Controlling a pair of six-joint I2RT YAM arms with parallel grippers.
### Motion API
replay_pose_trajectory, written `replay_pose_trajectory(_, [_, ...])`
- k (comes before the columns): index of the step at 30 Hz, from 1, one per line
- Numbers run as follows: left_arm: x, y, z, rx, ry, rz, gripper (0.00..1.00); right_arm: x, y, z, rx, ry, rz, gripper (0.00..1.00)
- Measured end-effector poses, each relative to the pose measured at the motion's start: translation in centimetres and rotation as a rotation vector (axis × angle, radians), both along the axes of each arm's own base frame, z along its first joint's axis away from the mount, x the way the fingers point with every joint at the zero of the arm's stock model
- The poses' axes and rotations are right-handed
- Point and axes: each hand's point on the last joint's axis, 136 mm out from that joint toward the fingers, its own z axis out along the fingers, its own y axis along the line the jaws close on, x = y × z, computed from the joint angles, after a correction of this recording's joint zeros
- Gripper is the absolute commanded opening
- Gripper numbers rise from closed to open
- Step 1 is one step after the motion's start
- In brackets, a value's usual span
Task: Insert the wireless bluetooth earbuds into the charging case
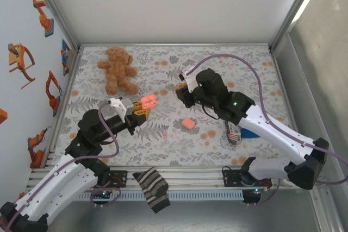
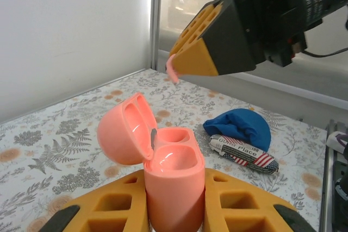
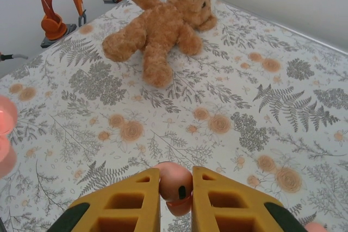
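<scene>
Task status: insertion not yet done. The charging case (image 2: 173, 180) is open, lid hinged back to the left, and both wells appear empty in the left wrist view. It is carried upright in the air over the middle of the tabletop (image 1: 217, 69), left of centre.

Left fingers (image 1: 140, 113): clamped on the lower body of the charging case, one finger on each side.

Right fingers (image 1: 181, 87): closed on one earbud (image 3: 175, 185), pinched at the very tips with part of the bud protruding below. In the left wrist view this earbud hangs above and beyond the open wells, clear of the case, with no contact.

Steps left, as judged from these views:
1. Bring the earbud over a well and seat it.
2. Fetch and seat a second bud. A small pink piece (image 1: 165, 134) lies on the tabletop toward the near edge; it is too small to identify with certainty.

A second case (image 1: 188, 123), closed, rests near the tabletop centre.
</scene>
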Motion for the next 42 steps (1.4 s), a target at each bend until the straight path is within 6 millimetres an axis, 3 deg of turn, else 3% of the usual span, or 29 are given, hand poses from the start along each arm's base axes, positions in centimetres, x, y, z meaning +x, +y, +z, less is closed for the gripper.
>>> replay_pose_trajectory(10, [1.2, -1.1, 0.0, -0.021, 0.017, -0.006, 0.05, -0.8, 1.0, 1.5, 0.015, -0.087, 0.111, 0.17])
replay_pose_trajectory(21, [1.7, -2.1, -0.2, -0.026, 0.015, -0.036, 0.05, -2.9, 3.8, 3.5, 0.059, -0.19, 0.239, 0.17])
replay_pose_trajectory(34, [1.5, -2.1, 0.2, -0.038, 0.005, -0.049, 0.05, -4.0, 7.6, 1.5, 0.035, -0.177, 0.34, 0.17])
replay_pose_trajectory(42, [1.2, -2.0, 0.5, -0.045, -0.004, -0.051, 0.05, -4.6, 8.1, 2.3, 0.056, -0.192, 0.36, 0.17])
